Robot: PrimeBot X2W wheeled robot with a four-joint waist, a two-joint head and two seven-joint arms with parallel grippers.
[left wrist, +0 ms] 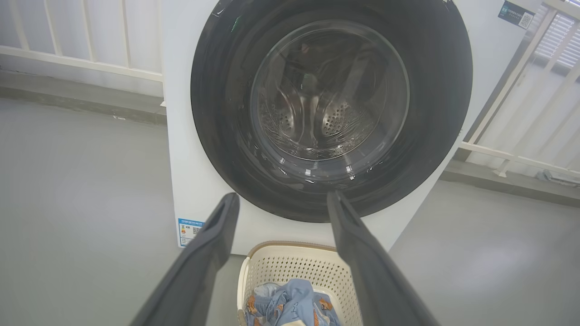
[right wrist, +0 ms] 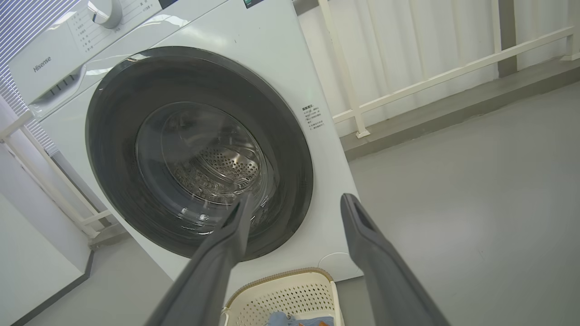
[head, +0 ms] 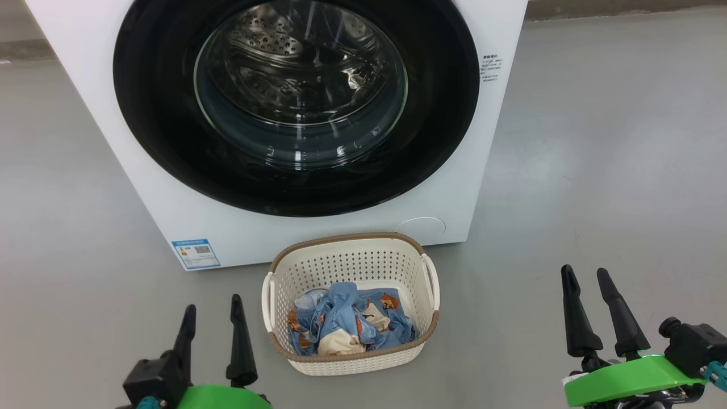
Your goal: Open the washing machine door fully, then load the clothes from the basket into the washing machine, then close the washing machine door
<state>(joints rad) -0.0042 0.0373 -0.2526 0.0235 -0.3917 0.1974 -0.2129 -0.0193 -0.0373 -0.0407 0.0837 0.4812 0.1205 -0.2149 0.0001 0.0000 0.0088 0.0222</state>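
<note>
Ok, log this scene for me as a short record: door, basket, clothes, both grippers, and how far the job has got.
door: shut, flush with the front of the white washing machine
basket: upright on the grey floor, just in front of the machine, below the door
clothes: crumpled blue pile inside the basket
left gripper: jaws open, empty, left of the basket
right gripper: jaws open, empty, well to the basket's right
progress: nothing done yet; door not opened
</note>
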